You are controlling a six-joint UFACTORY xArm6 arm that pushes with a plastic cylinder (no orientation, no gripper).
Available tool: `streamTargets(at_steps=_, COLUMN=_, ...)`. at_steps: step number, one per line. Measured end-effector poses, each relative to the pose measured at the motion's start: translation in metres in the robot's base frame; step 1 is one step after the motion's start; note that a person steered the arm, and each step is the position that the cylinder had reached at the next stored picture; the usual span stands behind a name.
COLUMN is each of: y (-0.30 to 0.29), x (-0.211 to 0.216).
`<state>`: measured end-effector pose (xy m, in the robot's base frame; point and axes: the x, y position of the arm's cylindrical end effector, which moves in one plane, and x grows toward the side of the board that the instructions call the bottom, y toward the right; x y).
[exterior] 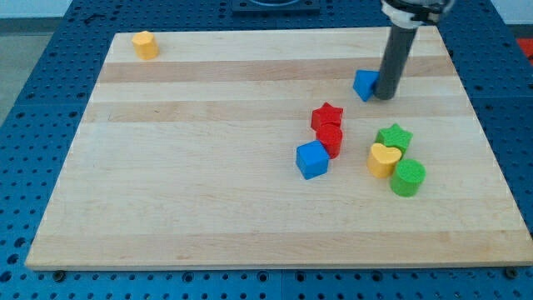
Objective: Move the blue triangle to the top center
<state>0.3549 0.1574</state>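
The blue triangle [364,84] lies on the wooden board [208,192] in the upper right part, partly hidden by the rod. My tip [385,96] rests against the triangle's right side, touching it. The rod rises from there out of the view's top.
A red star [327,117] and a red block [330,139] sit just below and left of the triangle, with a blue cube [313,159] under them. A green star [393,137], yellow heart [382,160] and green cylinder [408,177] cluster at the right. A yellow block [145,44] sits at the top left corner.
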Motion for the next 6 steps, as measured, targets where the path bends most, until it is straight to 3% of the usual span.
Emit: streamTargets(at_steps=6, y=-0.113, x=-0.087)
